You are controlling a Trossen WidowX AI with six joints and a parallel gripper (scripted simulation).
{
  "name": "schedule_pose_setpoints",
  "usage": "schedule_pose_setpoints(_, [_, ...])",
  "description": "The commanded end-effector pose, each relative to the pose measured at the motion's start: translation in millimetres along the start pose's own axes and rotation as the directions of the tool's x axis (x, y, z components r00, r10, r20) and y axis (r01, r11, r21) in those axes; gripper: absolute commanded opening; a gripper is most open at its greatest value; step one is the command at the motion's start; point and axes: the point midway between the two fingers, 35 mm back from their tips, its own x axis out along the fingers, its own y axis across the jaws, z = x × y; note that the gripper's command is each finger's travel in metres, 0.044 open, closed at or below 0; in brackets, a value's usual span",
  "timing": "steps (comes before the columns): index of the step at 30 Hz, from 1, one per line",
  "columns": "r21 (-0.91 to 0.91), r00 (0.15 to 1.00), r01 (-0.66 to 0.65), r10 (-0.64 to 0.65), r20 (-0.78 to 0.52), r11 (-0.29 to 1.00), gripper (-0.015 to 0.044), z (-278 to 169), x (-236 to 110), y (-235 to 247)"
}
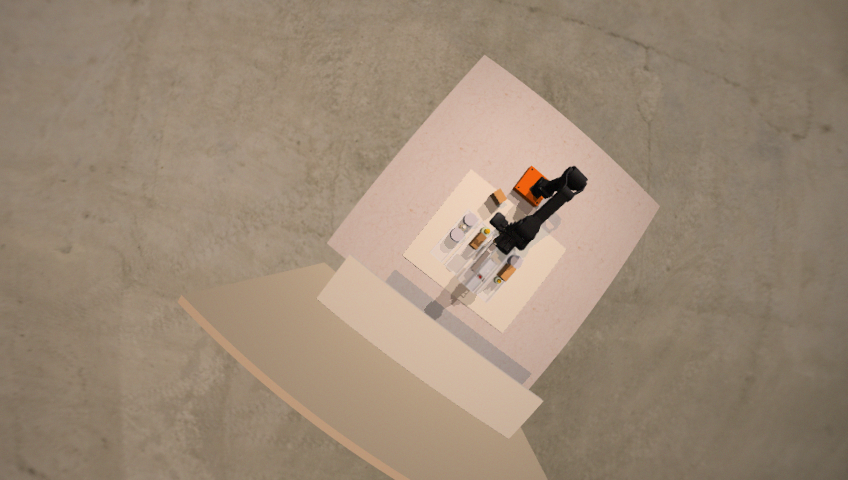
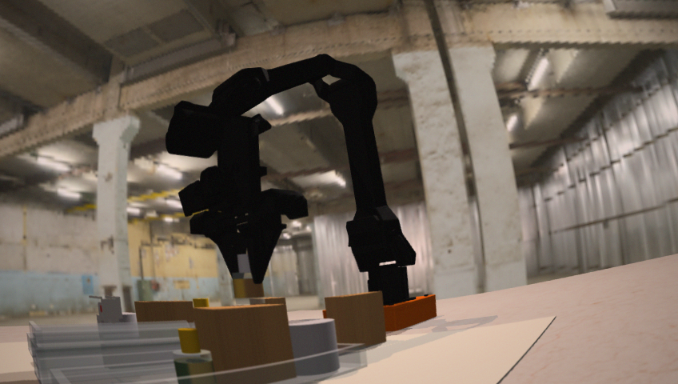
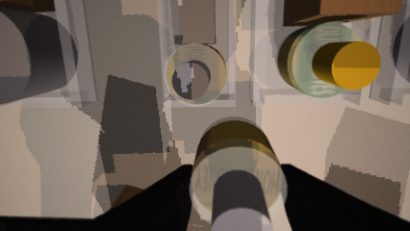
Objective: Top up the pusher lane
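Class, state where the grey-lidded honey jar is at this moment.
In the wrist view, bottom centre, the honey jar is clamped in the gripper, near the yellow-lidded jar.

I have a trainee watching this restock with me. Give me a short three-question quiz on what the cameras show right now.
1. True or false: the gripper is shut on a jar and holds it above the lanes.
2. In the wrist view, what colour is the cap of the green-labelled jar at upper right? A) grey B) yellow C) red
3. Fill in: in the exterior view, the arm stands on an ______ base.

Key
1. True: the honey-coloured, grey-capped jar sits between the fingers, clear of the blocks below it in the exterior view.
2. B, yellow.
3. Orange.
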Motion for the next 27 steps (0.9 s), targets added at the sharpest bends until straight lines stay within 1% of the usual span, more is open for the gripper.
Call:
schedule_pose_setpoints(1, [0.015,1.0,-0.006,0.006,-0.002,1.0,0.0,-5,13,20])
schedule_pose_setpoints(8, [0.018,1.0,-0.006,0.006,-0.003,1.0,0.0,-5,18,23])
schedule_pose_setpoints(15, [0.018,1.0,-0.006,0.006,-0.003,1.0,0.0,-6,38,23])
schedule_pose_setpoints(27, [0.018,1.0,-0.006,0.006,-0.002,1.0,0.0,-3,39,23])
